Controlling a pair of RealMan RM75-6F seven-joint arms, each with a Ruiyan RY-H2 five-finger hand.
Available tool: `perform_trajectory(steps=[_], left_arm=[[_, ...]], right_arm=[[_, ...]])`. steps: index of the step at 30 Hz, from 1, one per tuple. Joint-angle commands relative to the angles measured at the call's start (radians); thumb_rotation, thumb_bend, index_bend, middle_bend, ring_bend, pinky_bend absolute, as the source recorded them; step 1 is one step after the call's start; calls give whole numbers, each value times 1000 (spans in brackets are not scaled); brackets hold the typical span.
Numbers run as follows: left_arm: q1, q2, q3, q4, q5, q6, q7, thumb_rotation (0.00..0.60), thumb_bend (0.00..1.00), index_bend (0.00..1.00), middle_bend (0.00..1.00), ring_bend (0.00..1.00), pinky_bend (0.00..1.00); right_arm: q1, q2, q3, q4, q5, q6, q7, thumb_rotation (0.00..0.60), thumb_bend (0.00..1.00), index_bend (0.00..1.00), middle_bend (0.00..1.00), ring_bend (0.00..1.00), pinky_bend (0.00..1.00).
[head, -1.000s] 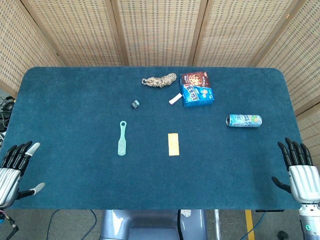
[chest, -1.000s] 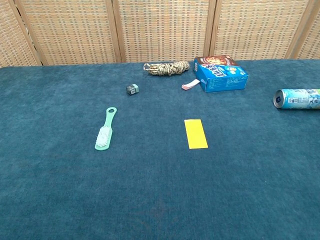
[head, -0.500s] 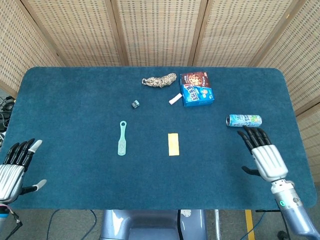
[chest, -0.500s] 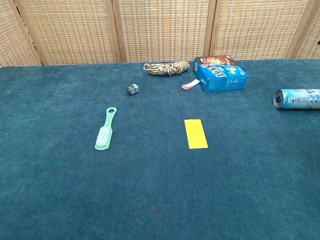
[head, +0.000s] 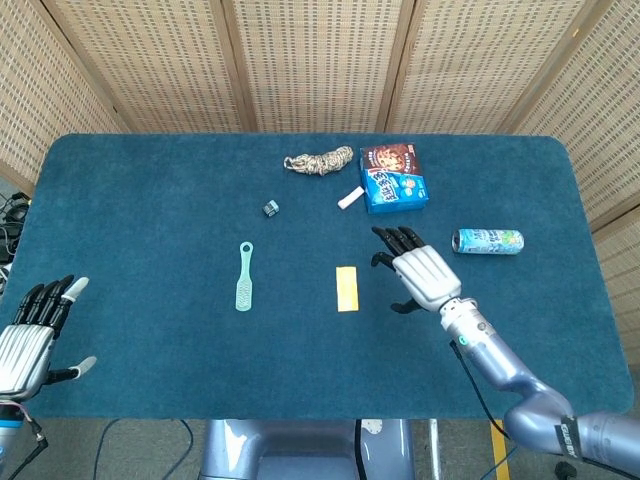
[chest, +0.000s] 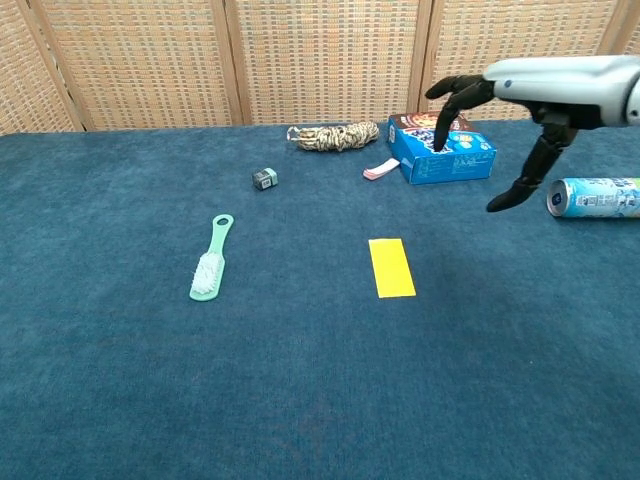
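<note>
One hand, the right hand (head: 420, 268), is sweeping in from the table edge with fingers spread and holding nothing, now hovering just beside the yellow card (head: 346, 288), suggesting a reach toward it; the left hand (head: 30, 335) is idling spread.

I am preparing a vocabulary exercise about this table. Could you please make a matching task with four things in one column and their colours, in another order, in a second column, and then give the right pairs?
Things:
1. brush
2. flat card
3. box
4. rope bundle

Colours:
A. blue
B. beige and brown
C. mint green
D. yellow

Right pairs: 1-C, 2-D, 3-A, 4-B.
</note>
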Motion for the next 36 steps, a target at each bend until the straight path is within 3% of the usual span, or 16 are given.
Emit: perform_trajectory(steps=[1, 7, 15, 23, 36], left_arm=[[-5, 0, -5, 4, -13, -10, -3, 600, 0, 0, 0, 0, 0], [-21, -7, -16, 9, -51, -44, 4, 600, 0, 0, 0, 0, 0], [-35, -16, -24, 7, -79, -68, 25, 600, 0, 0, 0, 0, 0], [-44, -22, -26, 7, -94, -81, 38, 600, 0, 0, 0, 0, 0], [-48, -24, -26, 9, -103, -83, 40, 600, 0, 0, 0, 0, 0]], right_arm=[[53, -70, 5, 64, 62, -39, -48, 600, 123, 387, 0, 0, 0], [146, -226, -21, 207, 162, -71, -140, 600, 235, 432, 0, 0, 0], [206, -338, -52, 327, 214, -84, -181, 600, 256, 435, 0, 0, 0], [223, -388, -67, 387, 235, -91, -167, 600, 266, 441, 0, 0, 0], [222, -457, -109, 482, 171, -71, -150, 600, 266, 458, 0, 0, 0]])
